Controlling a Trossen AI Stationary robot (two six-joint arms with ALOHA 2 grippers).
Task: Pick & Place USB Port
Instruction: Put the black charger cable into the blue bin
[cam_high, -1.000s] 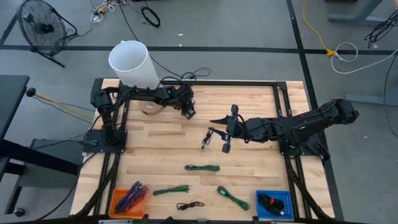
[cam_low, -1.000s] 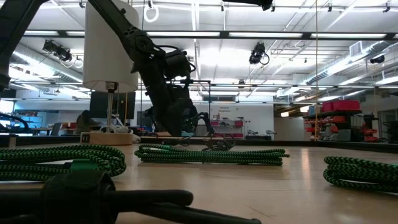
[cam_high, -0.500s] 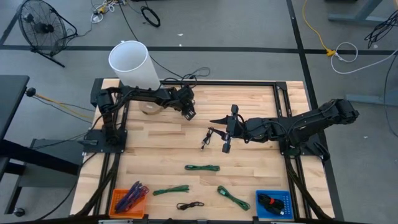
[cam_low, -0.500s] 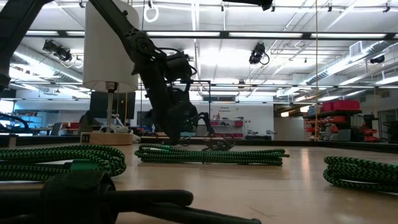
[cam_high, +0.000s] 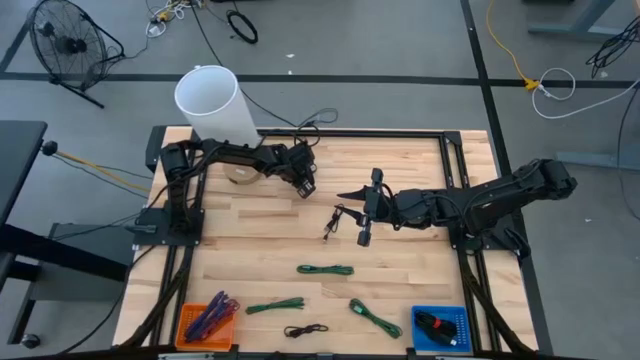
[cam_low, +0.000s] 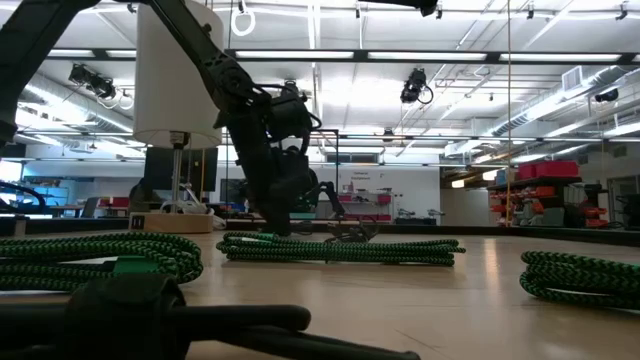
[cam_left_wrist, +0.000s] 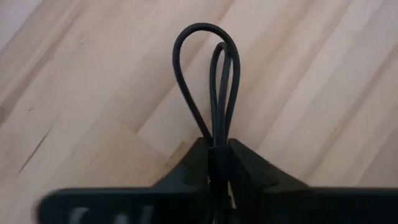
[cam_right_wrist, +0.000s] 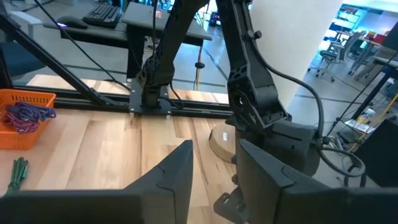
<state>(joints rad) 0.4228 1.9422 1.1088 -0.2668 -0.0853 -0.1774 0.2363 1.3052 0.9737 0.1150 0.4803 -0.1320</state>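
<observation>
USB cable (cam_left_wrist: 211, 81) is pinched in the left gripper (cam_left_wrist: 214, 158) over the table's back part, just left of center; those thin loops could slip out. Right gripper (cam_right_wrist: 214, 165) waits mid-table, parted, empty.

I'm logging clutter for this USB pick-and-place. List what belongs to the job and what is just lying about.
Job in hand:
- left claw, shut on a black cable loop
- right claw, open
- small black cabled piece beside it, probably

Lying about:
- green cable bundles
- orange bin of purple cables
- blue bin
- white cylinder
</observation>
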